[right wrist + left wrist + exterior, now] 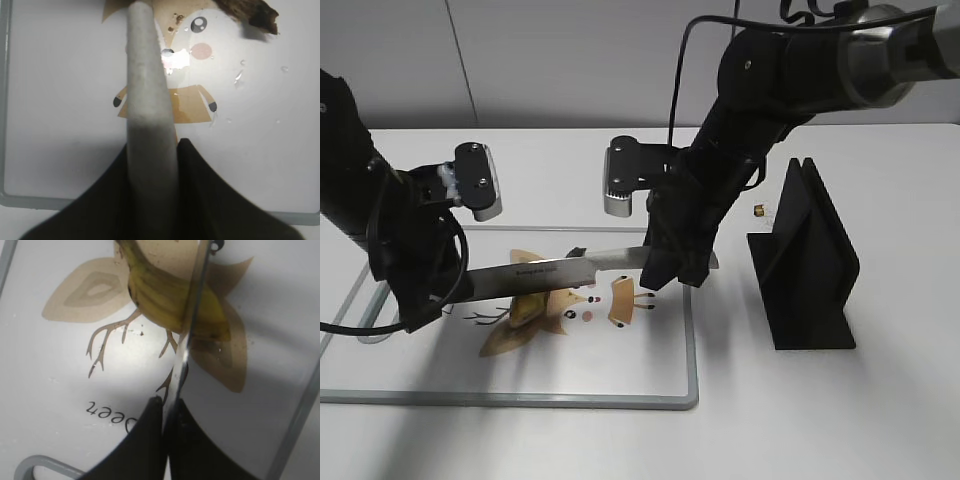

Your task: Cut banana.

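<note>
Steel knife is clamped at both ends, by the left gripper and the right gripper. The banana is pinned beneath the blade, on the deer-printed cutting board.

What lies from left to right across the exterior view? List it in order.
left gripper → banana under the knife → right gripper → black knife stand. The knife runs between both grippers over the cutting board, so its place overlaps theirs.
</note>
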Controlling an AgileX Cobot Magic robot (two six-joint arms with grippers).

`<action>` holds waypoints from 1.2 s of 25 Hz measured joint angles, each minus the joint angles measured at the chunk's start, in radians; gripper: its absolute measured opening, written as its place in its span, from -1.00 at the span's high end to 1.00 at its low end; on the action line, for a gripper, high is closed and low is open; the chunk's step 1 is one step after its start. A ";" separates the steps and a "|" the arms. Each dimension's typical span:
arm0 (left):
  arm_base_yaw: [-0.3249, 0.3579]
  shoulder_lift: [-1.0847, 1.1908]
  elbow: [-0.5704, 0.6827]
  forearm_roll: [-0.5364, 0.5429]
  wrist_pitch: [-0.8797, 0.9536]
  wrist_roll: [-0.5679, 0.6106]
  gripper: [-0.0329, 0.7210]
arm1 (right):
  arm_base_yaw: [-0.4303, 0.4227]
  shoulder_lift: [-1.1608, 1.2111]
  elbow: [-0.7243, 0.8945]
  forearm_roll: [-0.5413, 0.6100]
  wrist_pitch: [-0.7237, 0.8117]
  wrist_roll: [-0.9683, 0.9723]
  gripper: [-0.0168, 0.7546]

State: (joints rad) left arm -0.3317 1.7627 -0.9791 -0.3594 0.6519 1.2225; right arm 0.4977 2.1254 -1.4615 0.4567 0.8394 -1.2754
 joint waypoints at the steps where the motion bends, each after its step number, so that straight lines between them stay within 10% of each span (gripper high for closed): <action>1: 0.000 0.000 0.000 0.001 -0.002 0.000 0.92 | 0.000 0.000 0.000 0.000 -0.005 -0.001 0.50; 30: -0.005 0.030 0.111 -0.028 -0.209 0.001 0.92 | 0.000 0.081 -0.006 -0.020 -0.075 -0.043 0.47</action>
State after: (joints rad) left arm -0.3370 1.7930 -0.8677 -0.3871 0.4428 1.2235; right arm 0.4977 2.2065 -1.4675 0.4365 0.7647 -1.3184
